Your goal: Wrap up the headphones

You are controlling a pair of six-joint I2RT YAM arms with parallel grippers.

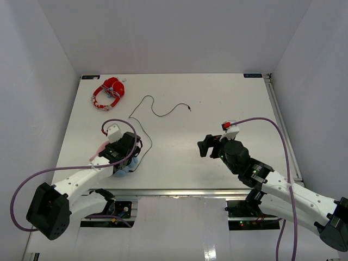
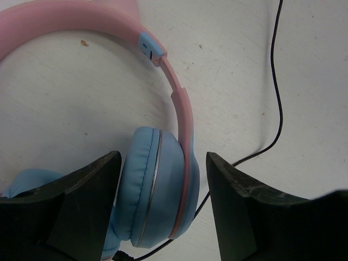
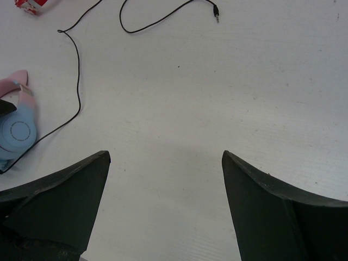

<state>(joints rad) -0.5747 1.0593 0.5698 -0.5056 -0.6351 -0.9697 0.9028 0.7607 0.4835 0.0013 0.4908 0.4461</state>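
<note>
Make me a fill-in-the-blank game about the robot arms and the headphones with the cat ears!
1. On the headphones, the headband is coloured ____.
2. The left gripper sits around one light ____ ear cup.
3. The thin cable is coloured ____.
4. The right gripper is open and holds ____.
Missing words: pink; blue; black; nothing.

A pair of red and white headphones lies near the far left corner of the white table, close to the back edge. Plain grey walls stand around the table on three sides. A small blue sticker sits at the far right corner of the table.
</note>
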